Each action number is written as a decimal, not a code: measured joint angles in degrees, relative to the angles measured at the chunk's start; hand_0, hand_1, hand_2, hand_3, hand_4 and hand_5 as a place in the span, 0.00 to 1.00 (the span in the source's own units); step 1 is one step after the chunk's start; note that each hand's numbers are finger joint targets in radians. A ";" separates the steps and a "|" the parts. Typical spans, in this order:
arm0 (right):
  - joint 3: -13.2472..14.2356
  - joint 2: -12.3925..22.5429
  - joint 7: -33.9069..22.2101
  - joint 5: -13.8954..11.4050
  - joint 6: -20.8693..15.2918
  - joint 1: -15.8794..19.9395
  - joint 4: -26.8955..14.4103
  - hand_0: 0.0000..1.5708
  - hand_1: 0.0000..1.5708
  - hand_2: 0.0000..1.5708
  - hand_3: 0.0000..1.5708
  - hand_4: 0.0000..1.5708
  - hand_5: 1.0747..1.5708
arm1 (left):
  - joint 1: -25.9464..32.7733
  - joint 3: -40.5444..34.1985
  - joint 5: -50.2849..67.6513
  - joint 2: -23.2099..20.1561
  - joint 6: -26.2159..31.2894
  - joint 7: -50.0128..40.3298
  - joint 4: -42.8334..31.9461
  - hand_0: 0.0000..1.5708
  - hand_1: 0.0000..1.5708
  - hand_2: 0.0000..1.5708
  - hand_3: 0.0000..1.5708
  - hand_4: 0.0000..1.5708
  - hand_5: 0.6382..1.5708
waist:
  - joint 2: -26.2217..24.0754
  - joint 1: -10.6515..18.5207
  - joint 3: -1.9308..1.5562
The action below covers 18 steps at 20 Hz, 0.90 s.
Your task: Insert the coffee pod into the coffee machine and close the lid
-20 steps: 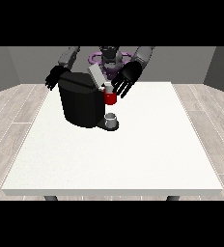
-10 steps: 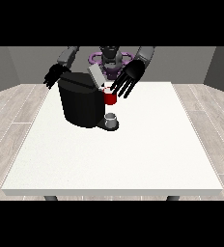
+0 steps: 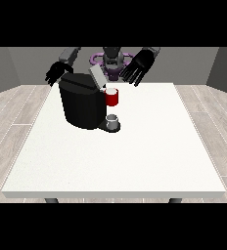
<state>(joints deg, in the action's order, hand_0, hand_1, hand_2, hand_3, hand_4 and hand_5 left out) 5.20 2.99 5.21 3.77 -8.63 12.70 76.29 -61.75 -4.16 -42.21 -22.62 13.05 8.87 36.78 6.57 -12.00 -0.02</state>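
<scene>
Front view: the black coffee machine (image 3: 83, 105) stands at the worktop's (image 3: 135, 156) ten o'clock, lid (image 3: 96, 76) raised, a red thing at the machine (image 3: 112, 96) above a grey thing (image 3: 113, 120) on its base. The hand at the view's right (image 3: 138, 68) has lifted away, fingers spread; the hand at the view's left (image 3: 56, 73) hangs relaxed as before.

Grey walls (image 3: 17, 66), pale plank floor (image 3: 10, 122)

black box-shaped coffee machine (image 3: 83, 105): hides lower part of hand at view's left (image 3: 55, 74). small grey thing (image 3: 112, 119) at its base: too small to identify.
</scene>
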 measured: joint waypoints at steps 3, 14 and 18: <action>-0.07 -0.99 0.80 -0.24 -0.93 -2.23 -0.29 0.00 0.00 0.00 0.00 0.24 1.00 | 2.52 -2.74 3.49 3.00 -0.60 -0.38 0.30 0.00 0.00 0.00 0.00 0.00 1.00 | -2.74 1.77 0.02; 0.53 3.40 -1.54 0.79 3.17 -7.04 2.79 0.00 0.00 0.00 0.00 0.18 1.00 | 15.90 -14.01 19.20 12.65 -0.16 4.10 1.37 0.00 0.00 0.00 0.00 0.12 1.00 | -15.48 8.95 0.05; -0.90 4.32 -3.44 0.50 4.60 -6.12 5.52 0.00 0.00 0.00 0.00 0.00 1.00 | 20.48 -16.00 22.66 14.78 0.36 5.18 1.90 0.00 0.00 0.00 0.00 0.06 1.00 | -17.94 10.98 0.06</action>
<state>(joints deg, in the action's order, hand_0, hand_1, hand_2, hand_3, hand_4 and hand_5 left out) 4.30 7.30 1.77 4.28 -4.03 6.58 81.81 -41.27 -20.16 -19.55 -7.85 13.41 14.05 38.68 -11.37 -1.02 0.04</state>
